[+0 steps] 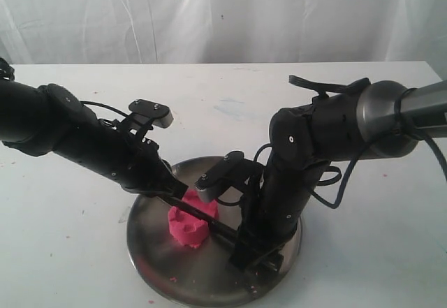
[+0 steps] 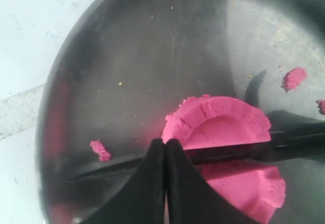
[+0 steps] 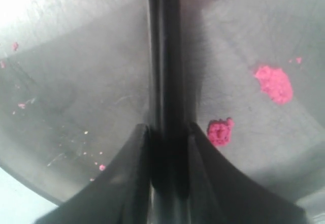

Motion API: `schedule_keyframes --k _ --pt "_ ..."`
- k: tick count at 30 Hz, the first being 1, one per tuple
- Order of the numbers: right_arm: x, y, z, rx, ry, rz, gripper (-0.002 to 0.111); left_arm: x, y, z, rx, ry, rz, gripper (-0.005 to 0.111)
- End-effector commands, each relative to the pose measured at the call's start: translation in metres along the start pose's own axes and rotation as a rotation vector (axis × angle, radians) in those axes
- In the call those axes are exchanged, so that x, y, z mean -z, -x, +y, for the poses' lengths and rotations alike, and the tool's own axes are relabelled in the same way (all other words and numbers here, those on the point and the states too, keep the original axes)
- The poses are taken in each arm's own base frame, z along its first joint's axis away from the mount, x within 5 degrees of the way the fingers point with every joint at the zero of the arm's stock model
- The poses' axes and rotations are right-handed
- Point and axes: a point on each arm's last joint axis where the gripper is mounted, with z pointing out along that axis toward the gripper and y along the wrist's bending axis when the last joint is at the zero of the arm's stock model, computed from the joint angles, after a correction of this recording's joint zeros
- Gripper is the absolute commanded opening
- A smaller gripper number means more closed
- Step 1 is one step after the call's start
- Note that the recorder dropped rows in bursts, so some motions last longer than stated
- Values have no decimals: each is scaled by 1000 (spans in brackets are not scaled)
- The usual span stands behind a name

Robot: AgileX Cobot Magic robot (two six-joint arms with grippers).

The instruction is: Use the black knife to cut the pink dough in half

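On metal plate [image 1: 150,252], pink dough [image 2: 223,125] sits slightly toward 9 o'clock of centre, black knife [image 3: 165,56] lying across it; right gripper [image 3: 167,128] pinches the knife's end, left gripper [image 2: 165,142] pressed together over the blade, covering part. Cut depth unclear. Plate's 1 to 2 o'clock rim behind right arm.

Black knife [image 2: 264,148] across pink dough [image 2: 218,127]
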Motion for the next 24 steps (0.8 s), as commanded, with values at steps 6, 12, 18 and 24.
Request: schedule_keyframes --k 6,12,18,24 --pt "1 0 1 19 17 22 0 10 5 -4 -31 7 -23 0" --pt "1 -2 2 51 27 39 0 10 5 -4 -31 7 -23 0" --pt "1 0 -2 10 -15 16 0 10 5 -4 -31 9 -24 0" --pt "2 -3 -11 -56 -119 45 0 10 5 -4 -31 7 -23 0"
